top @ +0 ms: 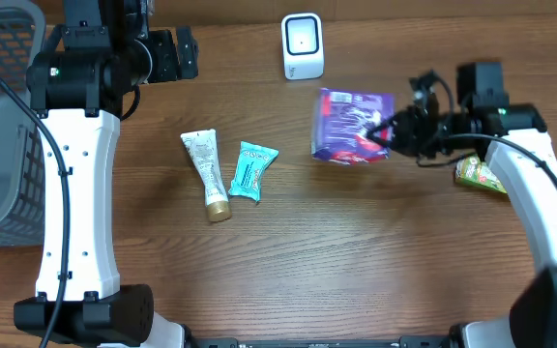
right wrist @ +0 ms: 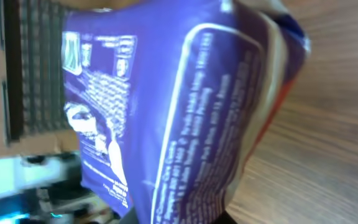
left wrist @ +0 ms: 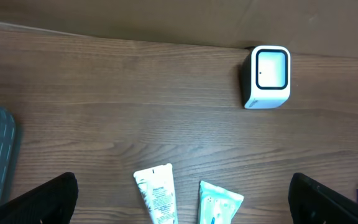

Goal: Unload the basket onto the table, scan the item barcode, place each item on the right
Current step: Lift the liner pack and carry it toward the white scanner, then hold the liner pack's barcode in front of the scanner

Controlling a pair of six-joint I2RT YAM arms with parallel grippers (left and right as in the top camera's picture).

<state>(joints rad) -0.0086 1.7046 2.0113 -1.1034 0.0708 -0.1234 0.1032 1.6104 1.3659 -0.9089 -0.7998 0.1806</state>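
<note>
Purple packet point(right wrist: 166, 112) fills the right wrist view, right gripper point(top: 387, 133) clamped on its edge. Left gripper point(left wrist: 184, 196) gaping wide, holding nothing, upper left overhead.

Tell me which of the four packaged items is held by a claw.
The purple bag, gripped at its edge by the right claw; the white tube, teal packet and green packet lie ungripped.

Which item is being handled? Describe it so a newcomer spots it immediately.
Above the wooden table, look right of centre, near the white scanner. The purple packet is there, pinched at its right edge by the right gripper. It is the only purple item, larger than the tube and teal sachet.
</note>
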